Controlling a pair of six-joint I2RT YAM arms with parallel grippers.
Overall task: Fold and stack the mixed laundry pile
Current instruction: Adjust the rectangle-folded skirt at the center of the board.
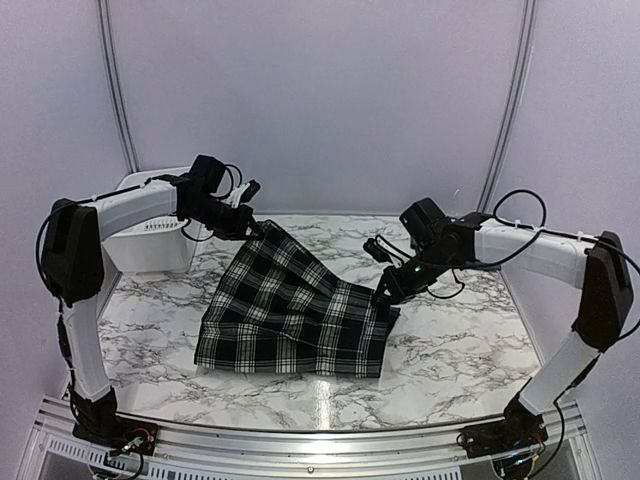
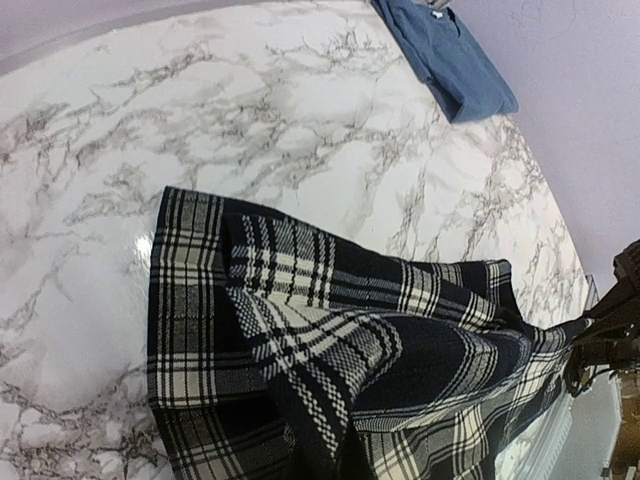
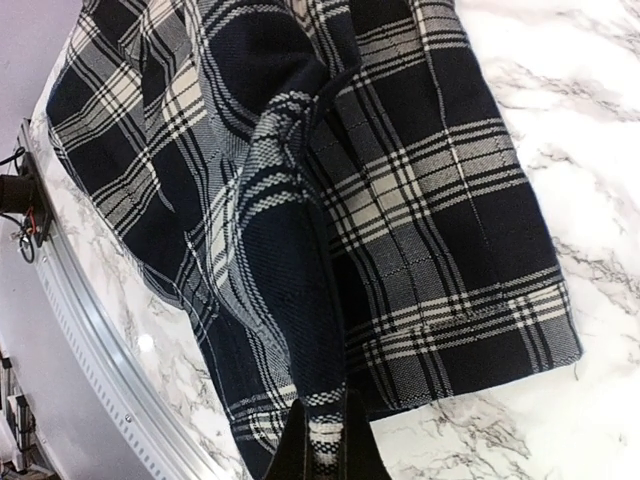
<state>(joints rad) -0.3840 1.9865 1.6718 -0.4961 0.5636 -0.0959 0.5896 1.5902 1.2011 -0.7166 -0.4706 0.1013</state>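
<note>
Gripping plaid (image 1: 290,310) at table (image 1: 450,350) centre: left gripper (image 1: 250,228) clamped on its raised eleven-o'clock corner, right gripper (image 1: 383,298) clamped on its three-o'clock edge. Likely spreading before folding; next calls for drawing it taut and lowering flat.

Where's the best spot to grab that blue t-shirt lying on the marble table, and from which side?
Probably its rounded corner nearest the plaid garment, coming down from above. The blue t-shirt lies flat on the marble table, that corner looks doubled over, and the rest runs out of the left wrist view.
</note>
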